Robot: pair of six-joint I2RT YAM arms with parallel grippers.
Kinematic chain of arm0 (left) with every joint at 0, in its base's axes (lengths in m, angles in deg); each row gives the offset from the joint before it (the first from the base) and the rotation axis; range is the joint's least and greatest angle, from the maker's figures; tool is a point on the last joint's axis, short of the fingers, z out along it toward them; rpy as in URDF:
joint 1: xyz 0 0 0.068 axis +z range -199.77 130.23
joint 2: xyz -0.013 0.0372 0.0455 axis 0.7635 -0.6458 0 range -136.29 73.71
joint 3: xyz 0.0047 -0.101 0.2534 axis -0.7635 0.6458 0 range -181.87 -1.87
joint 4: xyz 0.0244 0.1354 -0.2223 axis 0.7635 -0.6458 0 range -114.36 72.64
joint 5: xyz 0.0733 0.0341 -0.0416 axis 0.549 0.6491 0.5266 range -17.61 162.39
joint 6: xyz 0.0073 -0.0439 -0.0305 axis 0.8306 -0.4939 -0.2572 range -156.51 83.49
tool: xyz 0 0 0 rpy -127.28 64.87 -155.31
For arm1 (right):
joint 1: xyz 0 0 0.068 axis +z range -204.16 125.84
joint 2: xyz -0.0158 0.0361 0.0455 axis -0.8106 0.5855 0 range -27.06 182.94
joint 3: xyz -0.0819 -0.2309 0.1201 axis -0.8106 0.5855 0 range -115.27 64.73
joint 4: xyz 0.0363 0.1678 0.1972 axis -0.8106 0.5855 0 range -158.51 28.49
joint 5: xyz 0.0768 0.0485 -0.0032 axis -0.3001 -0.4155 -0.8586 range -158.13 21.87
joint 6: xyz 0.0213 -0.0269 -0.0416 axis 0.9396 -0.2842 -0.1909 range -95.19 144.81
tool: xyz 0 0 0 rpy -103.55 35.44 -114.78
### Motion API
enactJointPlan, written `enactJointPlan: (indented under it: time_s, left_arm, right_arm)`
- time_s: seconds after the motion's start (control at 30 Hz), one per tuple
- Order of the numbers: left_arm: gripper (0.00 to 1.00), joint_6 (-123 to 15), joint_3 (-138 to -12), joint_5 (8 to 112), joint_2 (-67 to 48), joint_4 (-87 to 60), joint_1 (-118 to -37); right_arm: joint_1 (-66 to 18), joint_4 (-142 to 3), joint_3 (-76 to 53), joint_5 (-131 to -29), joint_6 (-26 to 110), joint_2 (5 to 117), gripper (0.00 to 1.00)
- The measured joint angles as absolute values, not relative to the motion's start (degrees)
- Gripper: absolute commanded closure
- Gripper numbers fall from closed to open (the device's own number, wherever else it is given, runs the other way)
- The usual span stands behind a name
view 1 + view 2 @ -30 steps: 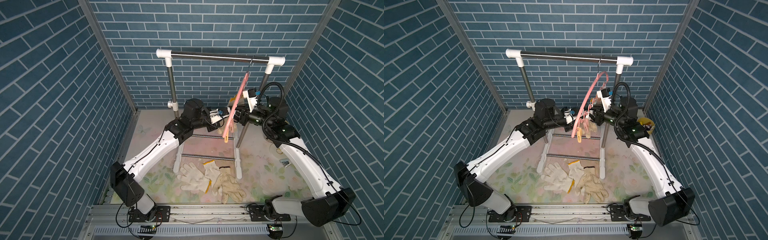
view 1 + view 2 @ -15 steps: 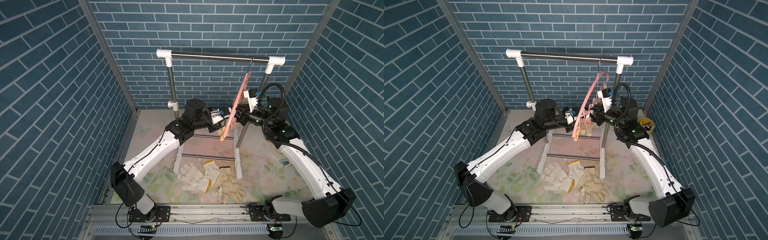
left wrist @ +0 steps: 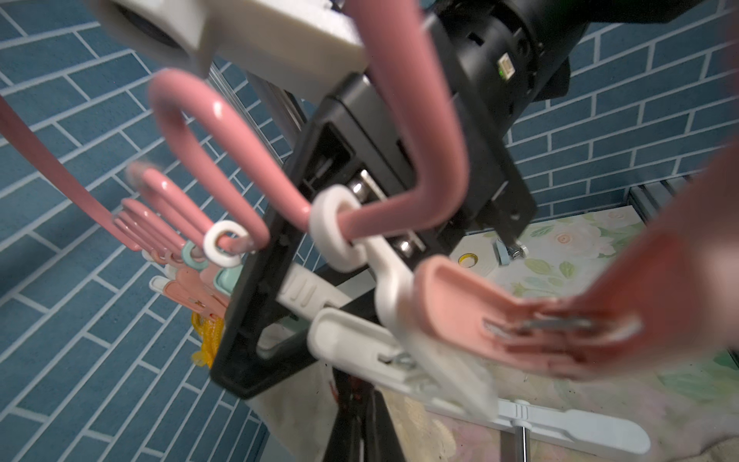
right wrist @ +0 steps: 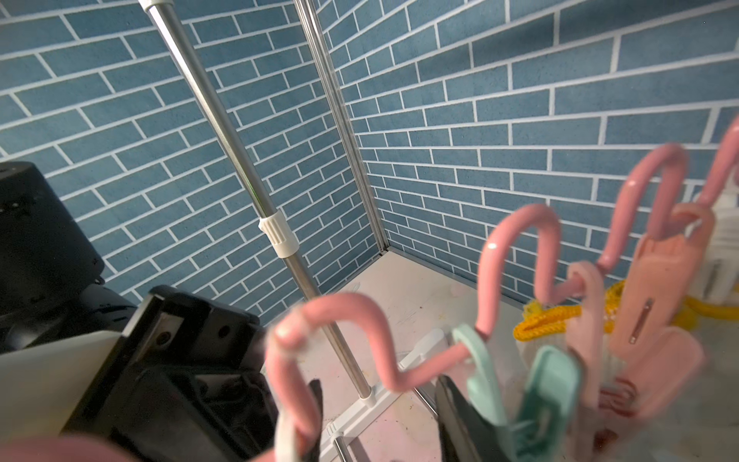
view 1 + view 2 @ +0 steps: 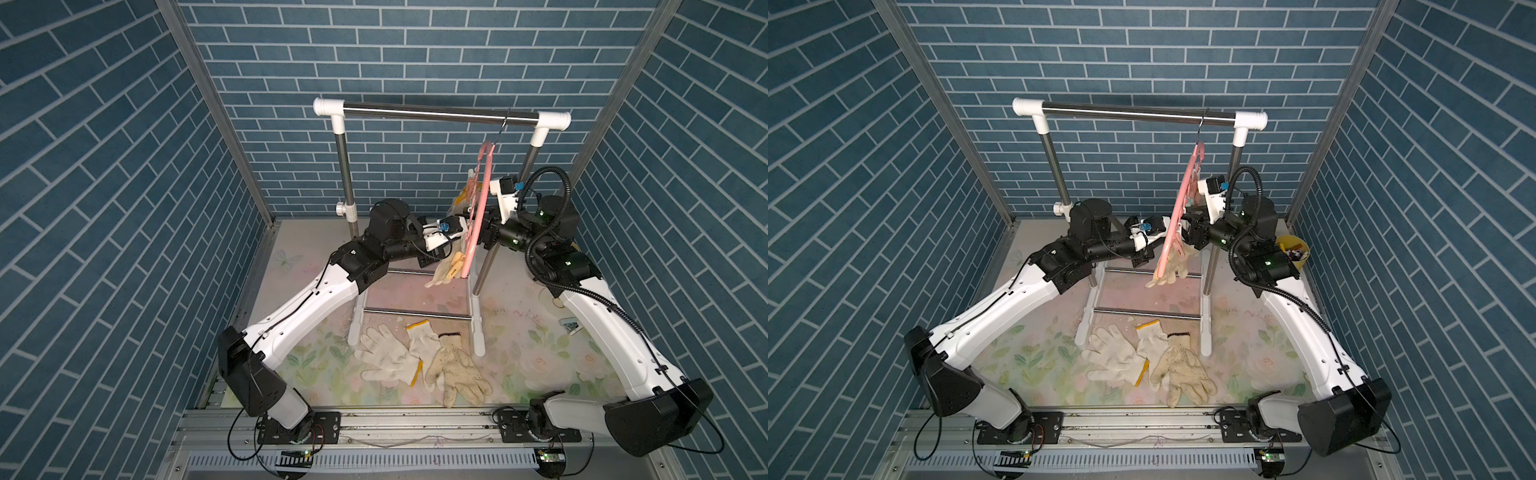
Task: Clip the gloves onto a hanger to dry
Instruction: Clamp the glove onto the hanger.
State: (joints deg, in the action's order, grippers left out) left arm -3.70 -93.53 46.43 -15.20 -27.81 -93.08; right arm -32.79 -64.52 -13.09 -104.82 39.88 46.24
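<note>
On the mat [image 5: 299,370], spare gloves [image 5: 386,361] lay below the hanger [image 5: 482,187]. The right gripper [image 4: 380,424] had just spread its jaws beside the hanger. A glove [image 5: 446,268] now hung from its lower end, apparently clipped, with the left gripper [image 3: 348,390] pinching it.

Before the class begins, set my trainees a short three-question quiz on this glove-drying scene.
1. True or false: the hanger hooks over the steel top rail.
2. The stained glove lies: A on the mat, B in a clip, C over the rail.
3. Fill in: from the hanger's lower end dangles a cream ____.
Key: 1 true; 2 A; 3 glove.
</note>
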Motion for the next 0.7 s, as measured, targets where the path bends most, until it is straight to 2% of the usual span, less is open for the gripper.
enactJointPlan:
  time_s: [0.13, 0.33, 0.53, 0.7]
  left_arm:
    - [0.69, -3.83, -90.53, 48.53, -13.21, -25.06, -93.22]
    - [0.52, -4.18, -86.6, 52.77, -10.59, -20.45, -93.17]
    - [0.44, -5.31, -84.41, 58.19, -9.36, -18.15, -93.02]
    - [0.48, -6.23, -83.23, 63.94, -6.7, -16.78, -92.63]
  right_arm:
    - [-32.84, -63.14, -13.09, -103.55, 39.4, 45.63, 0.37]
    - [-32.95, -59.97, -13.11, -101.85, 38.57, 43.7, 0.29]
    - [-33.51, -55.56, -13.11, -98.94, 37.26, 40.01, 0.23]
    - [-33.8, -51.45, -13.09, -96.1, 35.57, 36.58, 0.2]
